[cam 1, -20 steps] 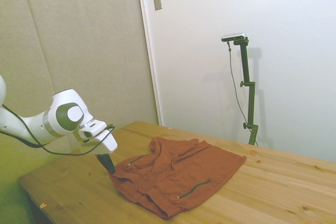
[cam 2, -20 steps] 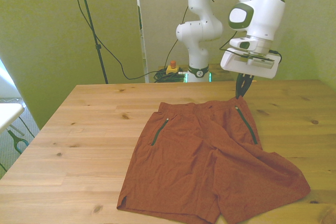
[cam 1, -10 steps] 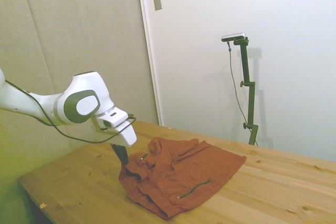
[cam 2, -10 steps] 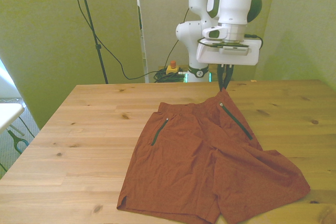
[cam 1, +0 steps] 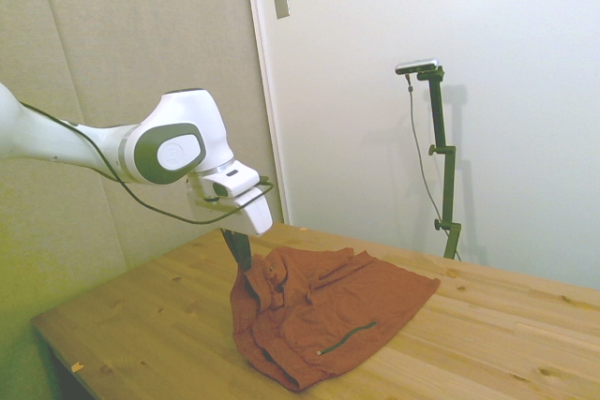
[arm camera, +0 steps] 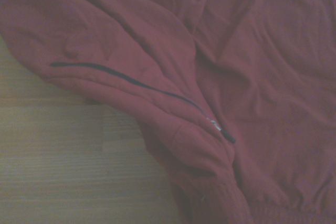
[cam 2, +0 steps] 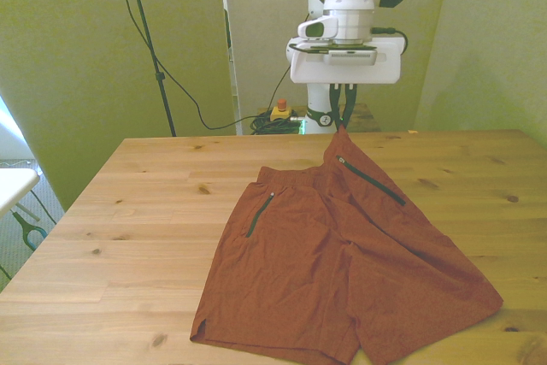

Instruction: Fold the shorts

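Shorts (cam 2: pixel 342 245) corner apparently in claw (cam 2: pixel 343 123)

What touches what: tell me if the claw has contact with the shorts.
Touching. In the front view, the claw pinches a corner of the shorts, and the fabric rises to a peak at its tips.

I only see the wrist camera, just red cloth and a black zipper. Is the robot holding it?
Observer: Yes. In the front view the end effector pinches the shorts at a waistband corner.
Operator: Is it all up in the air?
Observer: No, only that corner is lifted; the rest lies on the table.
Operator: Just one zipper?
Observer: Two. A second zipper lies flat toward the front view's left.
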### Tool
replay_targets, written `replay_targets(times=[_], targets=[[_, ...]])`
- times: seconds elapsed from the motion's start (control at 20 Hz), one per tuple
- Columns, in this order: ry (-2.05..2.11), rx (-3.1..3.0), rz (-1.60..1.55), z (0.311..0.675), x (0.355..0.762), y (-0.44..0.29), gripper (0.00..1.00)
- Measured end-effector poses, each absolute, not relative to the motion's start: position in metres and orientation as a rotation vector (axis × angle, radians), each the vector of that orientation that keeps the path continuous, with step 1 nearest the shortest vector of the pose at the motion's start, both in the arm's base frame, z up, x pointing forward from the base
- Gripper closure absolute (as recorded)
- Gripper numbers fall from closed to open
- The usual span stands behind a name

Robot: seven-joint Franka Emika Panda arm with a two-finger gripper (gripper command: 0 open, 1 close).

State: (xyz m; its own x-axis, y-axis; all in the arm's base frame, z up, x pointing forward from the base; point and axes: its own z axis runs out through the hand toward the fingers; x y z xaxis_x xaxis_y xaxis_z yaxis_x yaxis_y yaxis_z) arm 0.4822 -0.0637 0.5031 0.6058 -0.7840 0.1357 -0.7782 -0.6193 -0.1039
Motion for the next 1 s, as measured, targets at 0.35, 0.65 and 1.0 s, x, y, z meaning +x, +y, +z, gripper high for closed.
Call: replay_targets(times=[0.35, 0.65, 1.0], targets=[[1.501, -2.703, -0.179, 0.485, 0.456, -0.158, 1.00], [1.586, -2.648, -0.011, 0.420, 0.456, -0.198, 0.00], [1.619, -2.649, 0.078, 0.382, 0.454, -0.220, 0.00]])
